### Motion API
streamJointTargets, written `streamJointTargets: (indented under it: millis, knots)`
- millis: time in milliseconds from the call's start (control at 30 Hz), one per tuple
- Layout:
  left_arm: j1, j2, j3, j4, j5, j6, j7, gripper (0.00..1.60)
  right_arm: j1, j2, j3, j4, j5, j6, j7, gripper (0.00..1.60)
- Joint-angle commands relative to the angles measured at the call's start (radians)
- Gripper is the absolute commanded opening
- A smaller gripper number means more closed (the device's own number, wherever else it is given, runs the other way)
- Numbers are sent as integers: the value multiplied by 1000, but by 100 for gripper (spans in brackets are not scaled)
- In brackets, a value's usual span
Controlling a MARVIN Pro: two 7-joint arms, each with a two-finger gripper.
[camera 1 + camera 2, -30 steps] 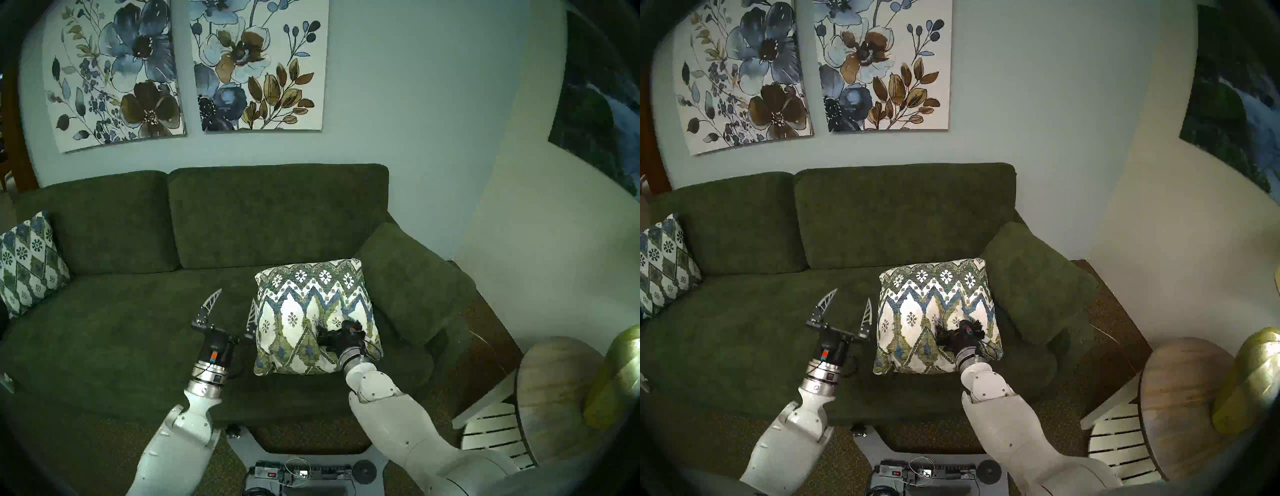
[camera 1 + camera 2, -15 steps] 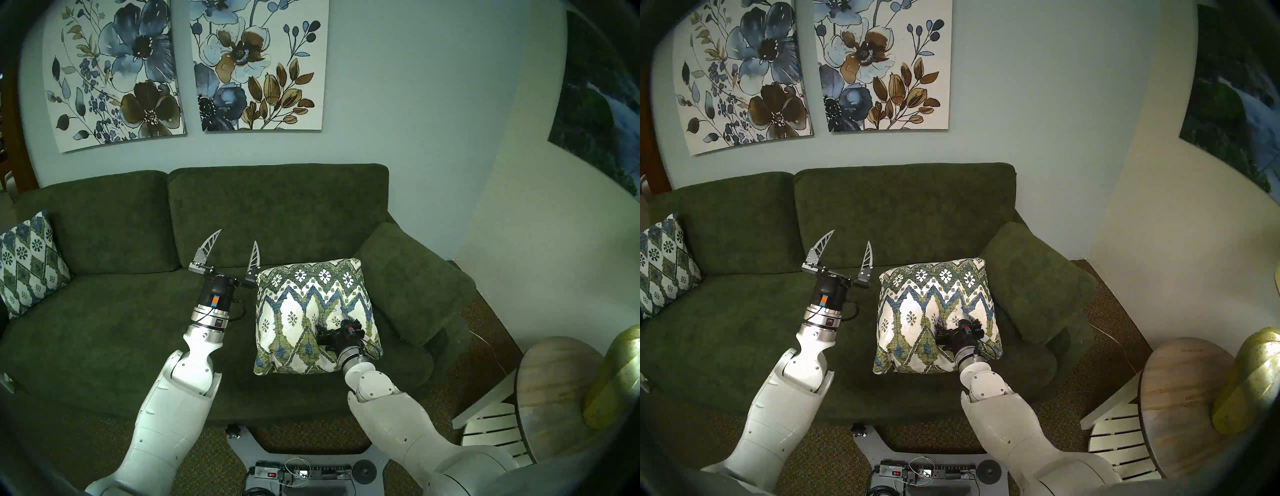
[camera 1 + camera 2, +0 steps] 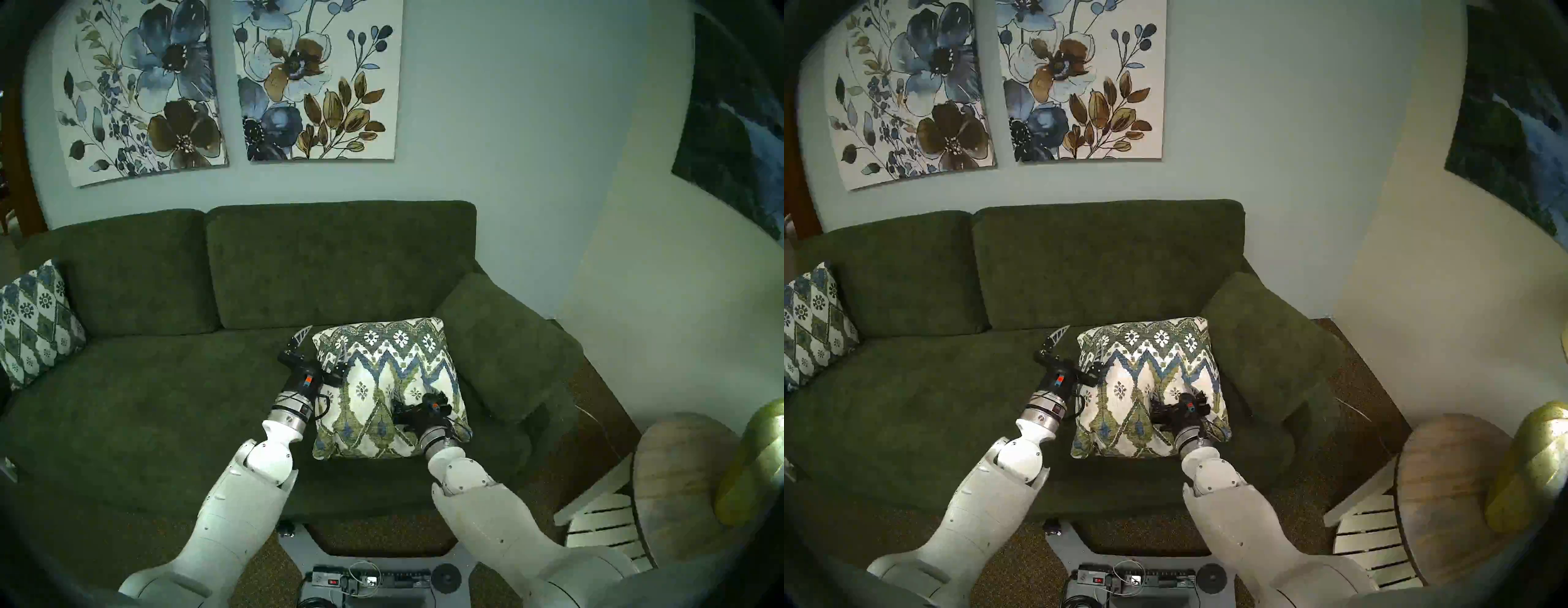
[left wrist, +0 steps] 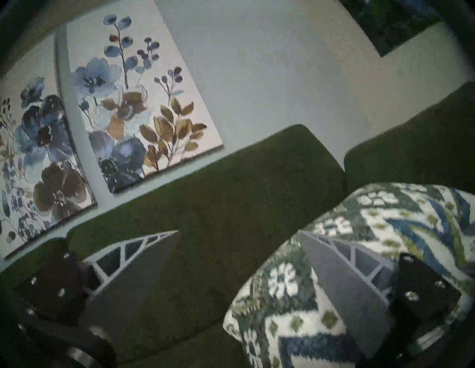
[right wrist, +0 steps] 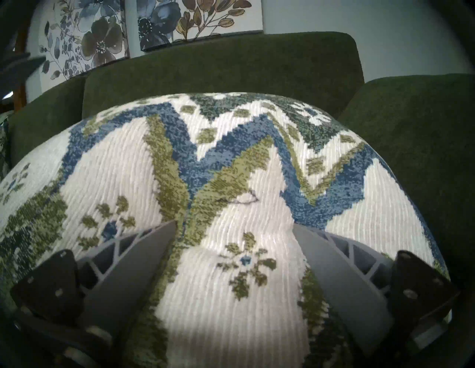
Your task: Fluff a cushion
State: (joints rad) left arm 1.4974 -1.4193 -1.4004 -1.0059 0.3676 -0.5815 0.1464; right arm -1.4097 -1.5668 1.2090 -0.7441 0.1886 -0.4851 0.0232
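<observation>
The cushion (image 3: pixel 382 382), cream with olive and blue zigzags, lies flat on the right end of the green sofa seat (image 3: pixel 148 403). My left gripper (image 3: pixel 324 344) is open at the cushion's far left corner. In the left wrist view, one of its fingers (image 4: pixel 341 277) lies on the cushion (image 4: pixel 385 218) and the other hangs over the seat. My right gripper (image 3: pixel 413 397) is open and pressed down into the cushion's near right part. The right wrist view shows the fabric (image 5: pixel 231 167) bulging between its spread fingers (image 5: pixel 133 264).
A second, bluer patterned cushion (image 3: pixel 36 322) leans at the sofa's left end. A green arm bolster (image 3: pixel 505 344) lies right of the cushion. A round wooden side table (image 3: pixel 679 479) with a yellow-green object (image 3: pixel 759 458) stands at the right. My base with a power strip (image 3: pixel 369 577) is below.
My left arm swung up from beside the cushion's left edge toward the backrest. It then came down to the right onto the cushion's far left corner. The right gripper stayed pressed in.
</observation>
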Motion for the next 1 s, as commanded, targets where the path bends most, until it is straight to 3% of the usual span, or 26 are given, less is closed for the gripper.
streamJointTargets:
  millis: [0, 267, 633, 800, 967]
  knots:
    - [-40, -48, 21, 120, -10, 66, -27, 160, -56, 37, 2, 9, -3, 4, 3, 160]
    - [-56, -78, 31, 258, -34, 110, -37, 160, -86, 56, -1, -18, -6, -28, 16, 160]
    - [-93, -93, 17, 361, -79, 103, -30, 160, -72, 99, 20, -107, -19, -90, 22, 160]
    - [-105, -93, 11, 379, -103, 83, -28, 160, -35, 111, 36, -220, -33, -158, 19, 160]
    - [-111, -91, 4, 381, -121, 66, -26, 160, 38, 84, 43, -269, -45, -222, 26, 160]
